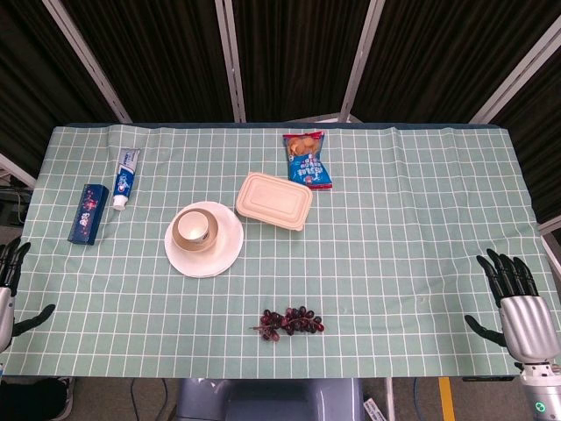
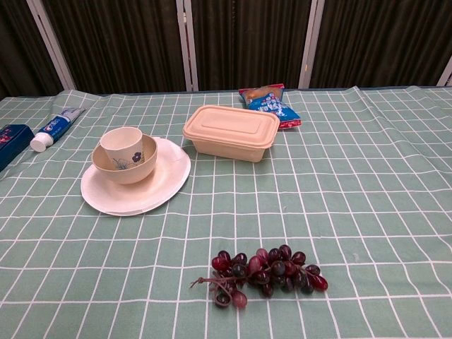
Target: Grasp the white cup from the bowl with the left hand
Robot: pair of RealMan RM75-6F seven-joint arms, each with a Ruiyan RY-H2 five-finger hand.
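Note:
A white cup (image 1: 194,230) (image 2: 122,145) with a small flower print stands upright inside a beige bowl (image 1: 209,216) (image 2: 145,168). The bowl sits on a white plate (image 1: 226,251) (image 2: 166,185) left of the table's middle. My left hand (image 1: 9,279) shows only at the left edge of the head view, fingers apart, holding nothing, far left of the cup. My right hand (image 1: 514,296) hovers at the right edge, fingers spread and empty. The chest view shows neither hand.
A beige lidded box (image 1: 274,200) (image 2: 232,132) lies just right of the plate. A blue snack bag (image 1: 308,160) (image 2: 270,103) lies behind it. Toothpaste (image 1: 125,176) (image 2: 56,128) and a blue box (image 1: 86,213) (image 2: 11,143) lie at the left. Grapes (image 1: 291,322) (image 2: 263,274) lie near the front.

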